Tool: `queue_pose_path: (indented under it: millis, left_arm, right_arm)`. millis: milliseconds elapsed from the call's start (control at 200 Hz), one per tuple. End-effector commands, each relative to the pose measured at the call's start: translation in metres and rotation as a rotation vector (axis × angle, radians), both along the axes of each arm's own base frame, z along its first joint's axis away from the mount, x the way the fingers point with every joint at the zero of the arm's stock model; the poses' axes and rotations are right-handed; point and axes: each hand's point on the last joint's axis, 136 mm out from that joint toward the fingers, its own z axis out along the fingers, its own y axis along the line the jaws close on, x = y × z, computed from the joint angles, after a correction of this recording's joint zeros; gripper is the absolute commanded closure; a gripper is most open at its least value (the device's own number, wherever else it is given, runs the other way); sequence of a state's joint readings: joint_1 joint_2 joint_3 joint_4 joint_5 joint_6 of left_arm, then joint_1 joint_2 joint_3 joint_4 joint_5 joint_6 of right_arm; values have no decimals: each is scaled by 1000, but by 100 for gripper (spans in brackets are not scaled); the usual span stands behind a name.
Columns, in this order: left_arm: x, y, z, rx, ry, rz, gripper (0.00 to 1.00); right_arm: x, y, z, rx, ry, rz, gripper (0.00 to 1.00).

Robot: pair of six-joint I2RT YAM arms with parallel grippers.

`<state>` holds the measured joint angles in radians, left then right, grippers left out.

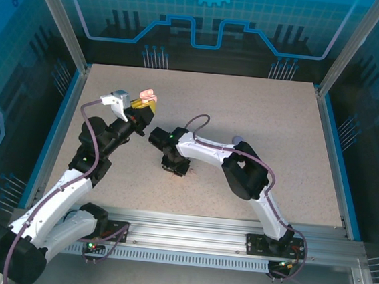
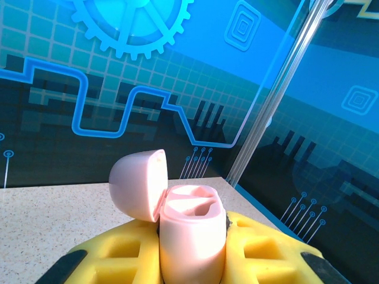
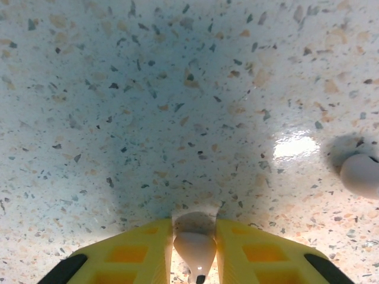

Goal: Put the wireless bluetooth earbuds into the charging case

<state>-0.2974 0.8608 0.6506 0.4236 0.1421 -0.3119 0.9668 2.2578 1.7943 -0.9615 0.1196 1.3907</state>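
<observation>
At the bottom edge of the right wrist view, 1 pale pink earbud (image 3: 194,248) sits between the 2 yellow fingers (image 3: 133,254) of the right gripper (image 3: 194,229). The jaws are closing on it from both sides, with its wide end toward the table and its dark narrow tip toward the camera. The speckled table (image 3: 148,118) lies just beyond the fingertips. At the right edge of this view, a pale rounded object (image 3: 361,174) rests on the table, partly cut off. Whether it is an earbud or a case cannot be told.

In the left wrist view, the pink charging case (image 2: 192,248) occupies the bottom centre. The left gripper (image 2: 192,260) is closed on its body, with 1 yellow finger on each side. The lid (image 2: 139,183) stands open, hinged back to the left. 2 recesses show in the upper face of the body.

In the top view, the left gripper (image 1: 141,104) holds the charging case (image 1: 148,96) in the upper left of the table area. The right gripper (image 1: 173,169) points down near frame centre, below and right of the charging case and apart from it. 1 small lavender item (image 1: 238,138) lies just beside the right arm (image 1: 240,170).
</observation>
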Motion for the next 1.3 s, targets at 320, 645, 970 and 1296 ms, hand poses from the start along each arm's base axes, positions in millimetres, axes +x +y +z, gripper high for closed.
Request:
queue_pose_path:
  millis: [320, 645, 970, 1296]
  left_arm:
    - [-1, 5, 2, 12, -24, 28, 100]
    - [-2, 4, 1, 14, -16, 17, 100]
    - [-7, 0, -2, 7, -33, -14, 100]
    - [-23, -19, -4, 34, -122, -115, 100]
  right_arm:
    - [-7, -2, -12, -28, 54, 33, 78]
    - [-4, -2, -6, -5, 17, 43, 92]
    - [16, -20, 54, 13, -169, 114, 94]
    - [38, -64, 119, 52, -363, 148, 94]
